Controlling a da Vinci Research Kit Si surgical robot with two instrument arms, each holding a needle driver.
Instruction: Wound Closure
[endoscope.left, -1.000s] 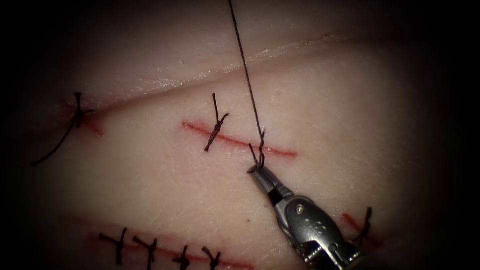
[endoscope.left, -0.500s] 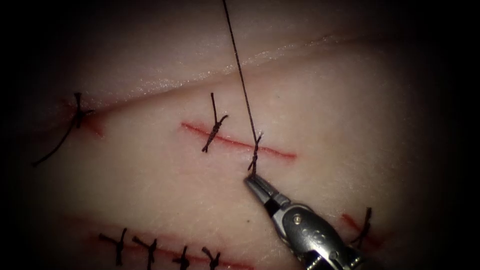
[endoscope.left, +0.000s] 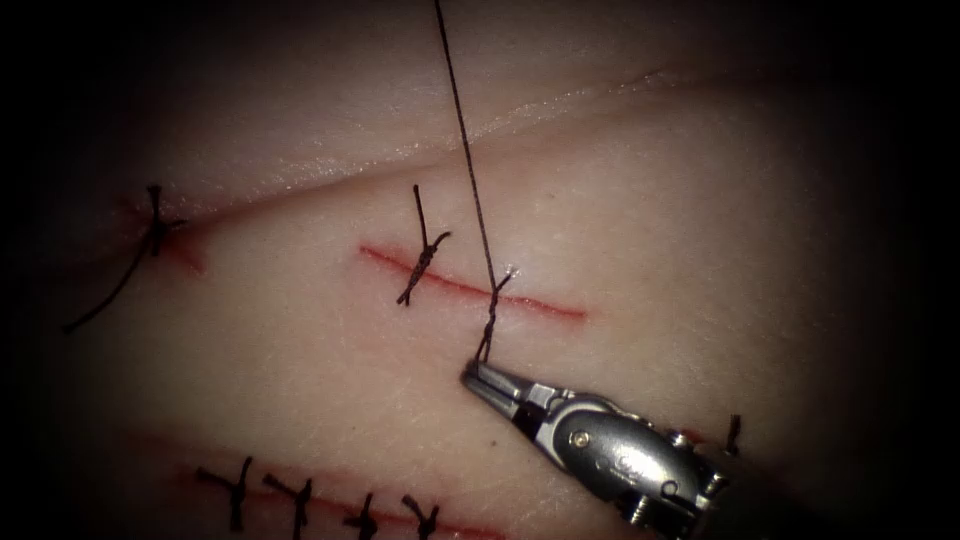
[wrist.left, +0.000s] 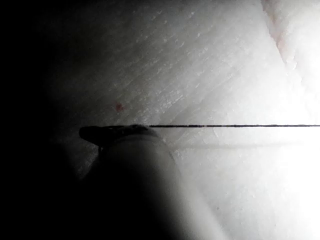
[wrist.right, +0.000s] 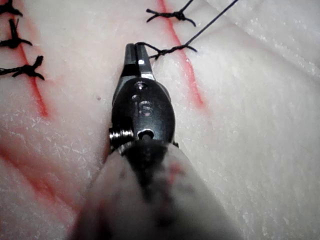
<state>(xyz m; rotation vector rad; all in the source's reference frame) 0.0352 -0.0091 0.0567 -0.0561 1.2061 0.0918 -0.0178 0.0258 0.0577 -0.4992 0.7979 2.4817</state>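
My right tool (endoscope.left: 478, 374), a silver needle driver low in the frame, grips the short tail of the dark braided thread (endoscope.left: 466, 150). My left tool (wrist.left: 107, 134) clamps the long strand, taut over the knot (endoscope.left: 494, 296) on the red cut (endoscope.left: 540, 303) in the pale tissue (endoscope.left: 700, 250).

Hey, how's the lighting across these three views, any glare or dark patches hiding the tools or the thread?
Endoscope view: bright centre, dark edges; the right end effector, shut on the thread by the cut, is well lit. Left wrist view: heavy glare on the tissue; the left end effector is a dark silhouette, taut thread reaching it. Right wrist view: evenly bright.
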